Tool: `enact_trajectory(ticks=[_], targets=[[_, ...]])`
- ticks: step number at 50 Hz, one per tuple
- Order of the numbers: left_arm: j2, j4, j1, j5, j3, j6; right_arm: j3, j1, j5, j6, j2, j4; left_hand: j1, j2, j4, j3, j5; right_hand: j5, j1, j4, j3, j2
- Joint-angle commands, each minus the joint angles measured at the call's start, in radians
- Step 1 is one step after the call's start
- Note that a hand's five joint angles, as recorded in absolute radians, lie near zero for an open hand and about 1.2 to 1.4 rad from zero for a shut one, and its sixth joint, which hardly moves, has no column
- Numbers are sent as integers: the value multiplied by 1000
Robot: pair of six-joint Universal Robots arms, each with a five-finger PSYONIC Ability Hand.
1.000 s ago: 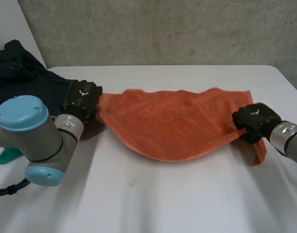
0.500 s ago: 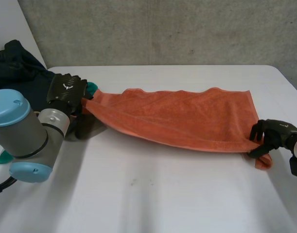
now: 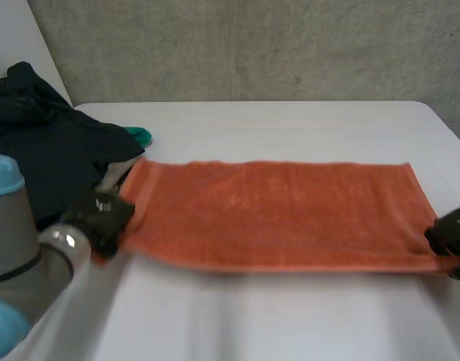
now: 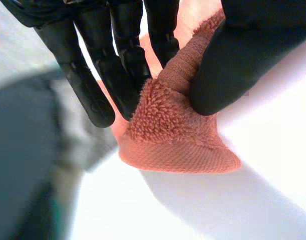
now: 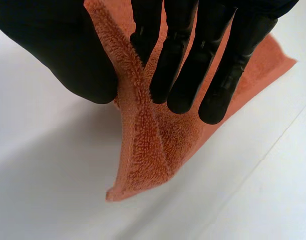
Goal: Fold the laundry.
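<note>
Orange towel [image 3: 275,214] is lying spread flat across the table [image 3: 290,316]; folding seems to be only beginning. Left hand [image 3: 102,220] is pinching its 8 o'clock corner between thumb and fingers, and right hand [image 3: 449,239] is pinching its 4 o'clock corner likewise. One towel is out; one dark clothes heap [image 3: 41,150] and one teal item [image 3: 141,136] are waiting at 10 o'clock.

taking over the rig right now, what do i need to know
Left hand: shut on the towel, pinching its near left corner between thumb and fingers.
Right hand: shut on the towel, pinching its near right corner.
Towel: stretched out as a rectangle across the table between the hands. A dark pile of clothes sits at the table's far left, with a green item beside it.
Done: towel spread out.
Left: no fold made yet; the dark pile probably comes after.
</note>
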Motion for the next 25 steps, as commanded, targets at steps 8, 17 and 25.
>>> enact_trajectory(ticks=[8,17,25], targets=[[-163,32,-34,-17,98,93,-72,7,123,-87,146,-49,246,197,196,200,249,229,402,208,212,216],[-328,43,-42,-92,383,82,-301,128,220,-79,312,-207,246,197,196,200,249,229,402,208,212,216],[-387,60,-56,-106,451,79,-486,154,214,-52,443,-267,246,197,196,200,249,229,402,208,212,216]])
